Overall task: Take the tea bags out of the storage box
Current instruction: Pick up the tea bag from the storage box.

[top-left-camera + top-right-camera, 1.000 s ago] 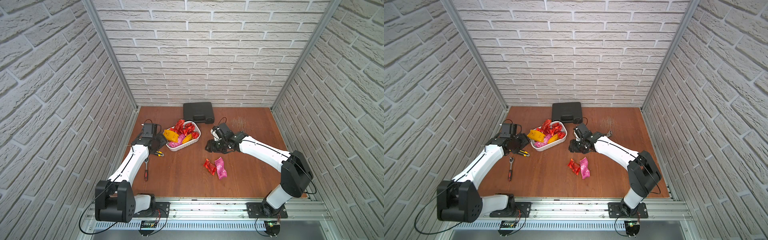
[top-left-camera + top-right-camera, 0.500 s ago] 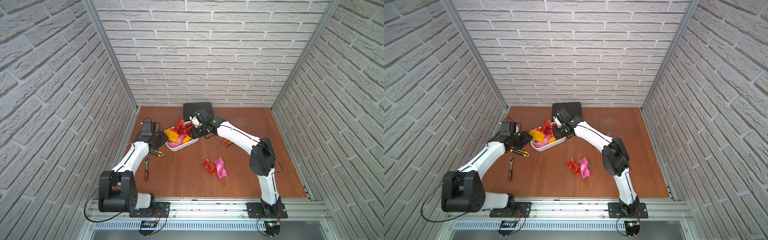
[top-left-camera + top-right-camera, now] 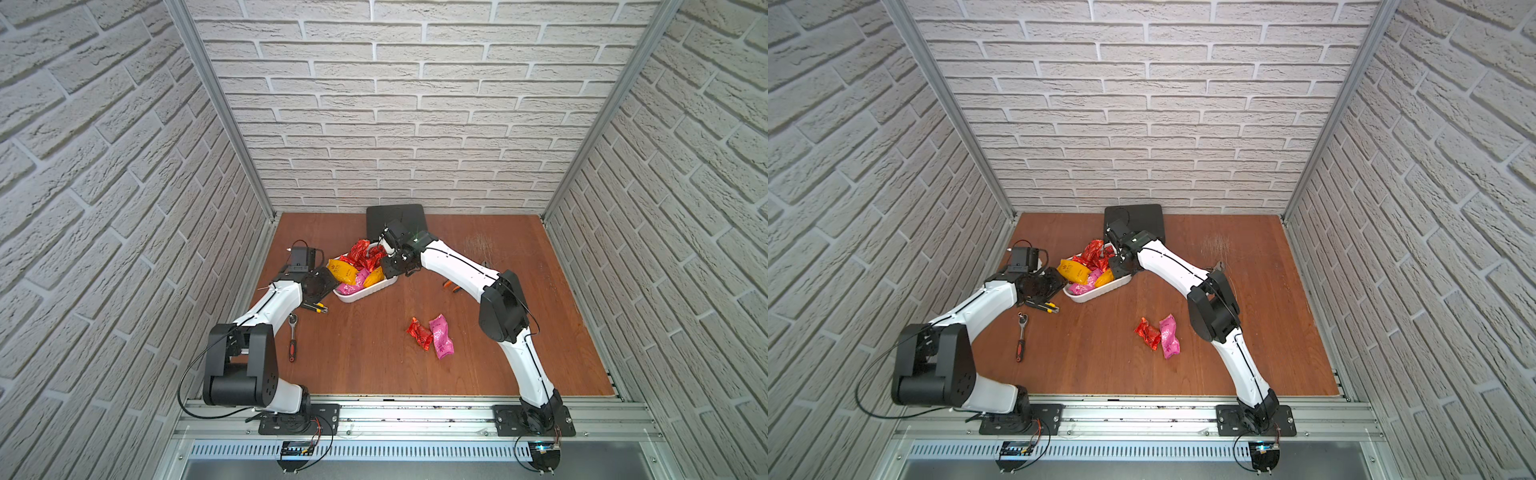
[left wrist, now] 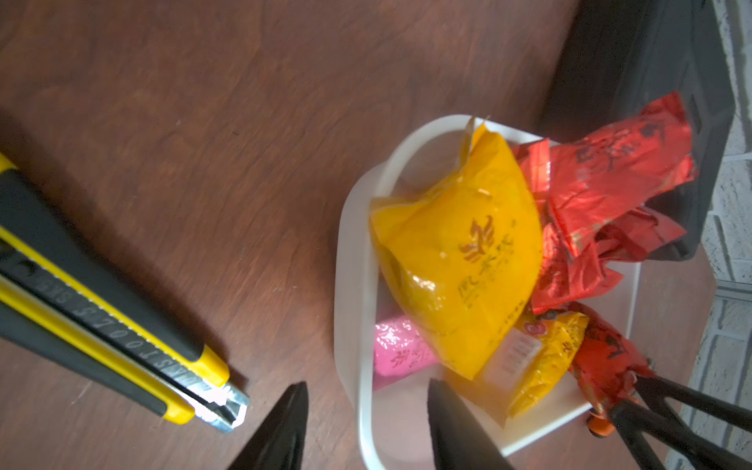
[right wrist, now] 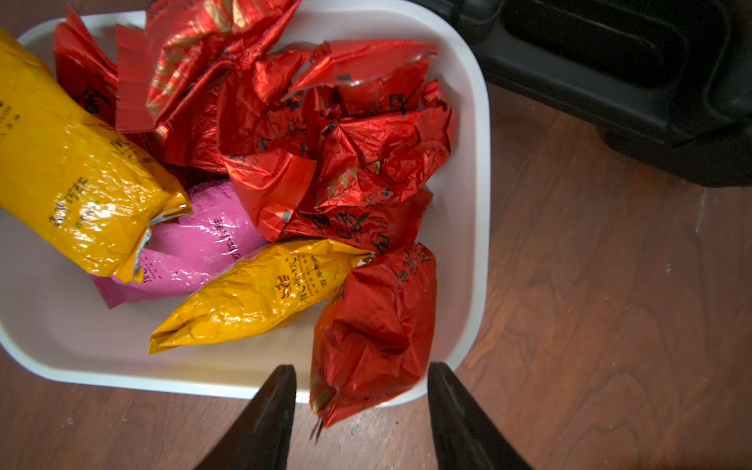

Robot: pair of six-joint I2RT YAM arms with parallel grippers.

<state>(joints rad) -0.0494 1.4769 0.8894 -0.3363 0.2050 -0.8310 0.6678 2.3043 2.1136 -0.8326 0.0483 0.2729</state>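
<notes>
My right gripper [image 5: 361, 366] is spread around a red tea bag [image 5: 374, 321] draped over the storage box [image 5: 478, 203] rim, and my left gripper [image 4: 366, 382] sits loose astride the wall. If I nip plastic too, the box tips.

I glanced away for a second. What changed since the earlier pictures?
The right gripper swung from over the table beside the storage box to the box's corner; its open jaws now straddle a red tea bag on the rim. The left gripper edged toward the box's other end, gripping nothing. The box, the two tea bags on the table, the ratchet and the knife stayed put.
</notes>
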